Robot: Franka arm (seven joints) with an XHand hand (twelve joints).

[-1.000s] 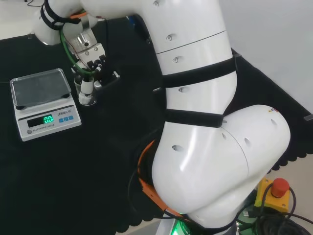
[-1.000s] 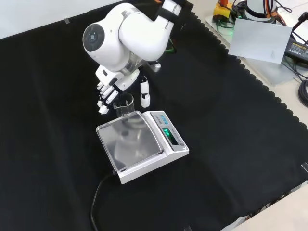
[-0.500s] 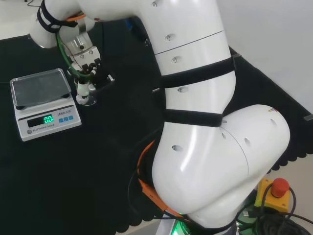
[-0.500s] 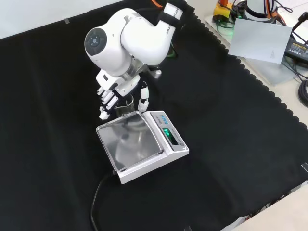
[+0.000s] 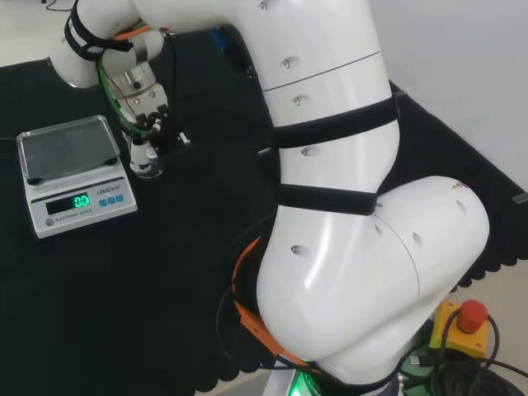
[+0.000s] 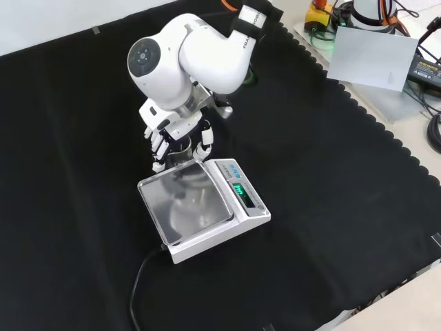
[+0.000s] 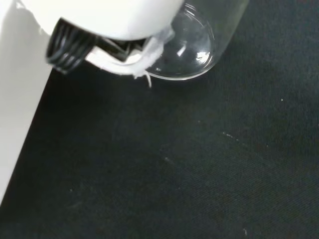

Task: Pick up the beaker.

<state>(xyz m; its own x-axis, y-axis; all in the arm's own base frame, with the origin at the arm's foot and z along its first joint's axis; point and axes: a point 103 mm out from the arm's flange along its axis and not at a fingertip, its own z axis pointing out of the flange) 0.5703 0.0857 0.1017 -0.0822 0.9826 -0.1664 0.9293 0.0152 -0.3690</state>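
The clear glass beaker [image 6: 182,149] stands upright on the black cloth, right against the far edge of the scale. The hand [image 6: 170,129] hangs over it, fingers [image 6: 158,148] on one side and thumb [image 6: 205,136] on the other, bent inward, with the beaker in the gap. In the head view the hand [image 5: 145,115] is just right of the scale and the beaker [image 5: 148,170] sits below it, partly hidden by the thumb. The wrist view has the beaker's round base [image 7: 192,47] resting on the cloth under a blurred white part of the hand [image 7: 99,20].
A white electronic scale [image 6: 238,214] with a shiny pan lies just in front of the beaker in the front view, its cable trailing to the lower left. Its white side [image 7: 15,99] is close beside the hand. Open black cloth lies all around.
The hand has slid down a little in the front view, still straddling the beaker. The beaker has not moved.
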